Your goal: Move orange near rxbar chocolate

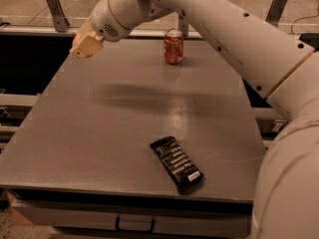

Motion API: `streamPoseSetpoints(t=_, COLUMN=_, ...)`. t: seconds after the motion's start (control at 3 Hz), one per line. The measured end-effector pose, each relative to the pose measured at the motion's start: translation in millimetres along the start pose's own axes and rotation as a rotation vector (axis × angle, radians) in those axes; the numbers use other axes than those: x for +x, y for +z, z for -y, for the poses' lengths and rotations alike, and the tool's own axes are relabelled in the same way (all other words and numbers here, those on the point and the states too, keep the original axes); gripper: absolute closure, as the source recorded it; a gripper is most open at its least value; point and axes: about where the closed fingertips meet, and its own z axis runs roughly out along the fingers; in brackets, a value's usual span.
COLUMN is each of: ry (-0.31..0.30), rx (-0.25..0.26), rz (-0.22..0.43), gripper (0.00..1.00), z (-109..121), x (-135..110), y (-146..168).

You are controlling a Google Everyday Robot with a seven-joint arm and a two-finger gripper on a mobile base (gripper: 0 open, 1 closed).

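The rxbar chocolate, a flat black wrapper with white lettering, lies near the table's front edge, right of centre. My gripper hangs above the table's far left corner, well clear of the surface. Its tan fingers are closed around the orange. Only a thin orange sliver shows at their left edge. The gripper is far from the bar, up and to the left of it.
A red soda can stands upright at the back middle of the grey table. My arm spans the upper right of the view. A railing runs behind the table, and a drawer handle sits below its front edge.
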Motion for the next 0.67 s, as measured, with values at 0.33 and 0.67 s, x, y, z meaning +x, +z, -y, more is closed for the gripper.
streamPoseSetpoints(t=0.33, ry=0.000, rx=0.000, rz=0.000, gripper=1.00, z=0, x=0, y=0)
streamPoseSetpoints(t=0.67, ry=0.050, rx=0.017, rz=-0.013, gripper=1.00, z=-5, x=14, y=-13)
